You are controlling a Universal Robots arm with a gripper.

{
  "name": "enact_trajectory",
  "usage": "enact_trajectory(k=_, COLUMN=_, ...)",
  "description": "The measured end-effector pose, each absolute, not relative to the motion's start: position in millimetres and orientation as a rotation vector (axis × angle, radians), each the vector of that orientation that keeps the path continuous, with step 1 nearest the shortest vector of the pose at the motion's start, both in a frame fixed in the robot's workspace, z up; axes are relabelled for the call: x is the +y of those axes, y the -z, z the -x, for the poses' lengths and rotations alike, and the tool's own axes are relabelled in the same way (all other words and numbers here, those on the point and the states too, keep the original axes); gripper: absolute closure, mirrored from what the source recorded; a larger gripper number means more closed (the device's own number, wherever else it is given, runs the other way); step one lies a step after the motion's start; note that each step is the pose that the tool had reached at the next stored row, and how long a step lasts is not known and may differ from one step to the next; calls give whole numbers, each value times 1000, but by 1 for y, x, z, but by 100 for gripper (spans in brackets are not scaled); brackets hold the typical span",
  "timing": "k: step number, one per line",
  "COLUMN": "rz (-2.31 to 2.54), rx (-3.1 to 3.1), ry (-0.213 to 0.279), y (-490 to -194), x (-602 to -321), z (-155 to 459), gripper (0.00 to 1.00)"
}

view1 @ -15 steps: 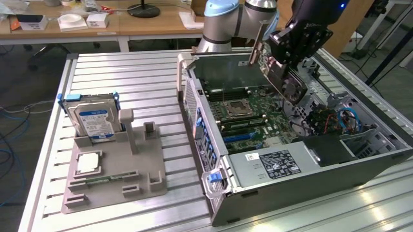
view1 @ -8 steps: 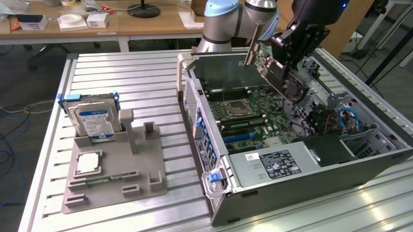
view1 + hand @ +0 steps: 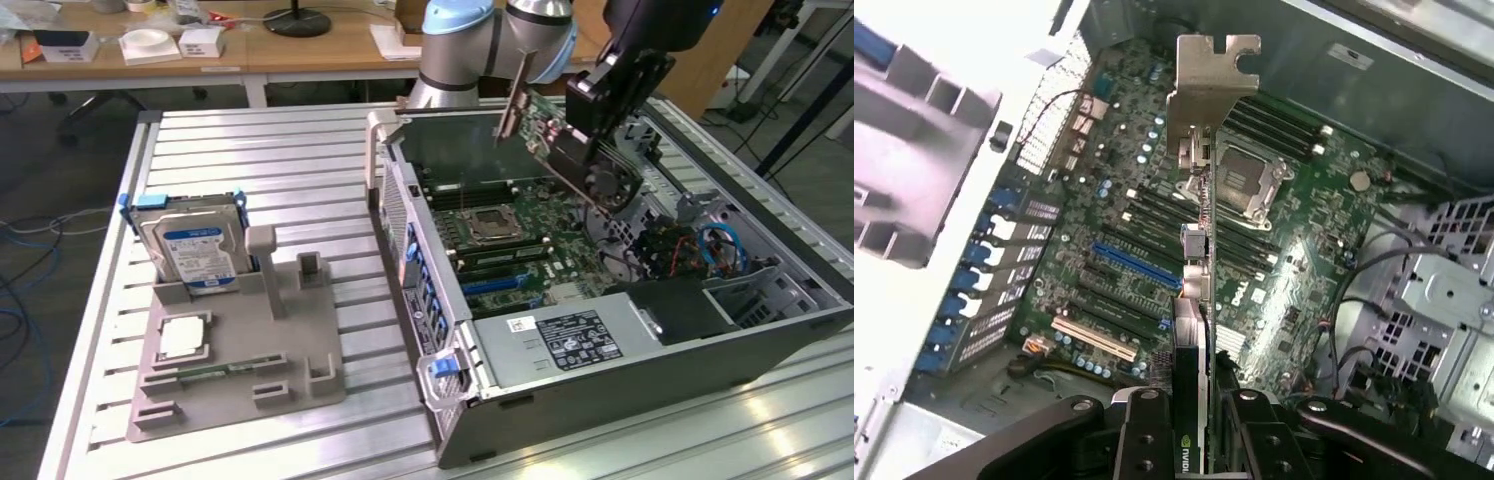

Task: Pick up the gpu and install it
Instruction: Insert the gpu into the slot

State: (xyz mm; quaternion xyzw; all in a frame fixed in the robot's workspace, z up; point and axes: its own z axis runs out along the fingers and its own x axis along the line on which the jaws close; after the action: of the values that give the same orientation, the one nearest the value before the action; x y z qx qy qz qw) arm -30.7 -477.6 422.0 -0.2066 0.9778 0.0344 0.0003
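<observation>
Green gpu [image 3: 567, 150]: tilted card, black fan, silver end bracket [image 3: 1211, 88], above the open case's [image 3: 534, 390] motherboard [image 3: 534, 240].
Hand [image 3: 590, 105]: pinching the gpu.
Surface [image 3: 240, 160]: ribbed metal; wooden desks [image 3: 320, 55] behind.

Robotics laboratory. A slotted aluminium table [image 3: 267, 150] carries an open computer case [image 3: 641, 410] with its motherboard [image 3: 1294, 250] exposed. Beside the case is a grey parts holder [image 3: 240, 350] with a hard drive [image 3: 194, 250] standing in it. An industrial robot arm [image 3: 481, 40] reaches over the case, its gripper [image 3: 1196, 410] clamped on a graphics card [image 3: 541, 125]. Behind stand wooden desks [image 3: 320, 50] with small white boxes [image 3: 200, 42] and a lamp base [image 3: 296, 22]. Loose cables [image 3: 27, 230] lie on the floor.
</observation>
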Motion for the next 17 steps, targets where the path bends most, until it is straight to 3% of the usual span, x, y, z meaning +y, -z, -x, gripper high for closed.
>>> enact_trajectory(k=17, rz=1033, rx=2974, ry=-108, y=-422, x=-478, z=30, gripper=74)
